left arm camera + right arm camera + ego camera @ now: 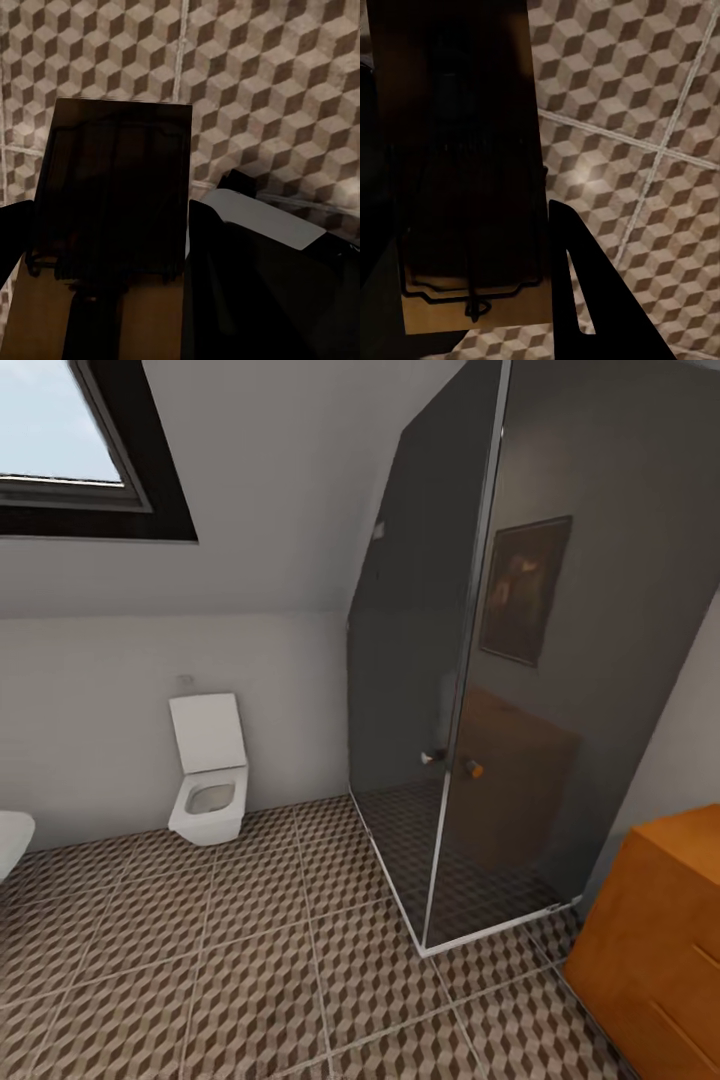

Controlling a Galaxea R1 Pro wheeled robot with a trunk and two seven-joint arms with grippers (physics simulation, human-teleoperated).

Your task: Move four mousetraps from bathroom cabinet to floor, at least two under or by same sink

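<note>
A: What do the left jaws hold?

B: In the left wrist view a mousetrap [112, 195] sits between the 2 dark fingers [255, 292] of the left gripper [105, 300]. It is a flat tan wooden board with dark wire parts on its face. The jaws are closed on the board, 1 finger at each long edge, and the board reaches forward past the fingertips. Beyond it is the bathroom floor [270, 82], with brown and cream cube tiles and pale grout lines.

A: And the right side?

B: Nearly the same. In the right wrist view a second mousetrap [465, 172] lies along the jaws of the right gripper [472, 330], with a dark wire frame on its tan face. 1 dark finger [585, 300] stands just beside its long edge; the other side is in deep shadow. I read these jaws as gripping the board too. The tiled floor [622, 90] is past the jaws.

A: Where do the other task things stand?

B: The head view gives the room. A corner of the orange-brown cabinet [660, 940] is at the lower right, just beside a dark glass shower cabin [480, 660]. A white toilet [208, 770] is on the far wall, well apart from the cabinet, under a sloped ceiling with a skylight [60, 430]. A white rounded edge [12, 840] is cut by the left border; I cannot tell what it belongs to.
</note>
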